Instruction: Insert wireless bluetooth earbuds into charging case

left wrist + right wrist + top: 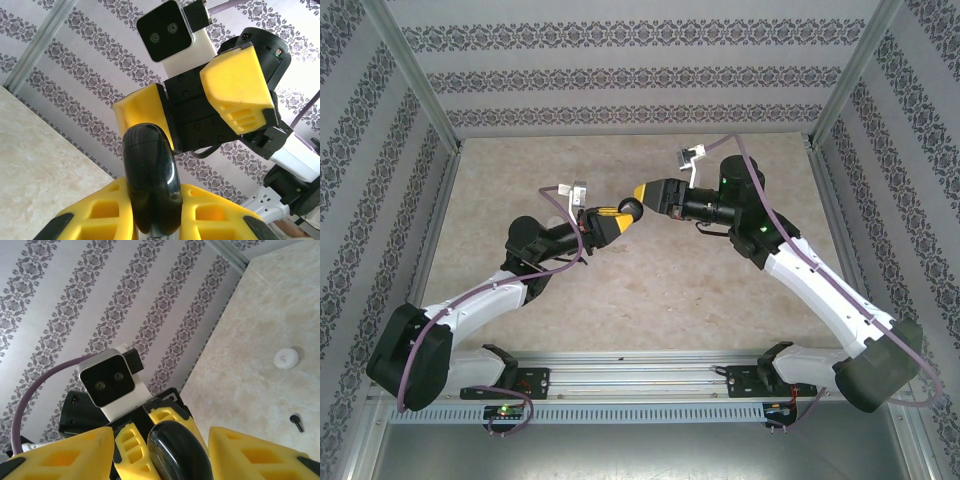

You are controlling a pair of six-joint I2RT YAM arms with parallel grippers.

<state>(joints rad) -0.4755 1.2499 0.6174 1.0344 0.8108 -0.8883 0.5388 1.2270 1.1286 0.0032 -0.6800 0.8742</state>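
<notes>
Two claws meet mid-air: the left claw (152, 202) clamps a black case (147, 160), the right claw (161, 437) gapes wide around it. A black earbud (296, 422) lies on the counter (240, 390) near a white case (286, 358); a mistimed handover could drop the case

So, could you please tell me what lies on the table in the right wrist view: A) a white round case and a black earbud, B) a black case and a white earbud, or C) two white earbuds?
A: a white round case and a small black earbud lie apart on the table.
</notes>
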